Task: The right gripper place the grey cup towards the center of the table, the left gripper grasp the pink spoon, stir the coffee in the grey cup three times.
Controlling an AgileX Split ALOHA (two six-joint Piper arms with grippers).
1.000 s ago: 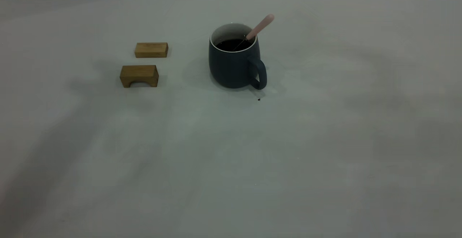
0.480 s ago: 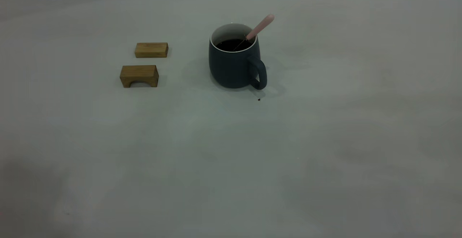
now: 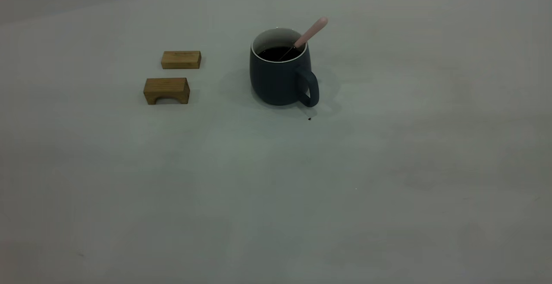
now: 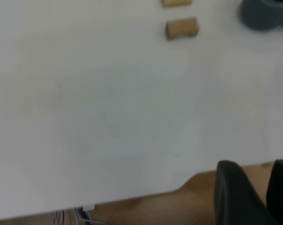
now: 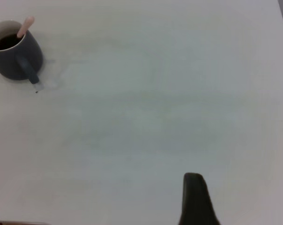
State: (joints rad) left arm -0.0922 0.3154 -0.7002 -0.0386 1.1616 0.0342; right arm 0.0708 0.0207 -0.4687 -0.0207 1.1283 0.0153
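Exterior view is showing the grey cup (image 3: 280, 75) sitting mid-table with the pink spoon (image 3: 311, 32) leaning inside; both grippers are lying well back, the left's finger state unreadable and the right open, so any retreat should be running slow and clear.

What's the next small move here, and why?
Probably none beyond parking: the pink spoon leans unheld in the grey cup, dipped in the coffee, and both arms are off the table.

Wide bare pale grey bench (image 3: 276, 198) open in front, dark blue-grey mug (image 3: 278, 79) upright mid-bench, two wooden blocks (image 3: 166, 90) just beside its left, clear gap between.
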